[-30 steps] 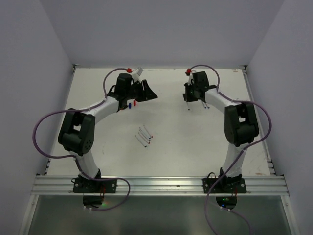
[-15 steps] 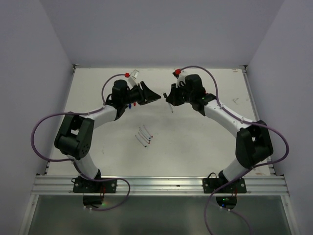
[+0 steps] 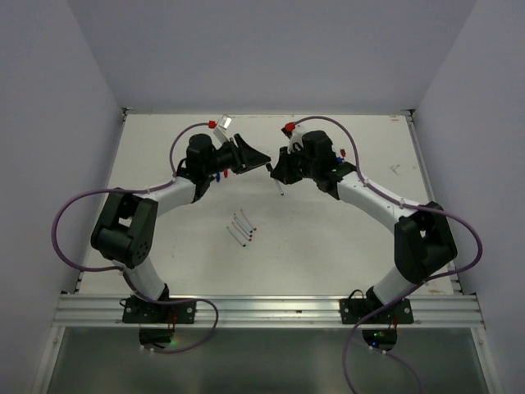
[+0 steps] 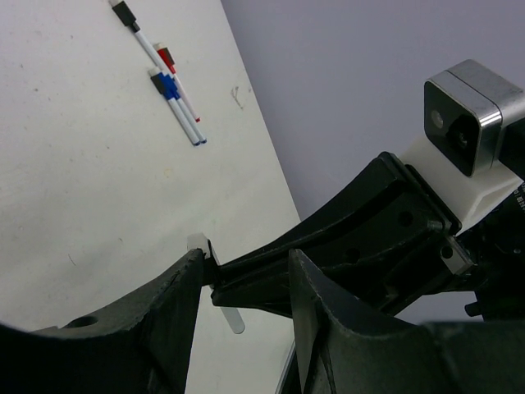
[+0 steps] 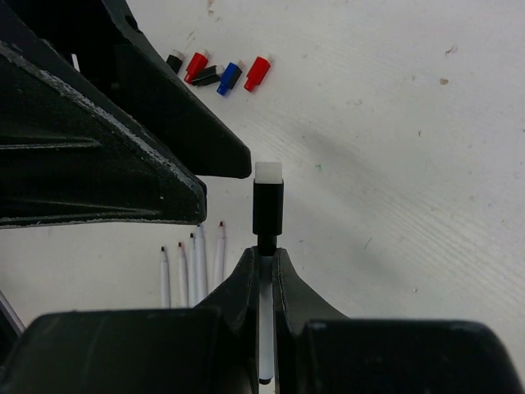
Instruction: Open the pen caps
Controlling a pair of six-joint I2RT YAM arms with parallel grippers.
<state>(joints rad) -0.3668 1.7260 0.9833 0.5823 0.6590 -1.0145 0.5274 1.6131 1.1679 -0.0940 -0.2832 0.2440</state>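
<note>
1. Black cap [image 5: 268,205], with a white plug at its end, sits on the pen [image 5: 264,345] in the right gripper [image 5: 263,258]. The jaws are fully closed on the barrel just below the cap. That leaves the whole cap sticking out and free to be taken.
2. The pen appears lifted off the table [image 5: 426,164], over its far middle. The cap end points toward the other arm, probably so the pull can run straight along the barrel.
3. Left gripper [image 4: 246,267] is roughly half open with nothing in it. Its fingers flank the tip of the right gripper, and the cap lies just beside one fingertip. I cannot tell whether the cap is properly between the pads.
4. Five loose caps [image 5: 230,76] in red, blue and black lie bunched on the table beyond the pen. Five uncapped pens [image 5: 199,267] lie side by side nearer the arm bases. Keeping finished pieces in separate groups probably leaves the handover spot free.
5. Capped pens [image 4: 168,84], with black, red and blue caps, lie close together in the left wrist view. They are not yet done.
6. Step in hand, as judged: align, close the left gripper on the cap, then pull apart. The risk is pinching the barrel or the opposing fingers instead of the cap.
</note>
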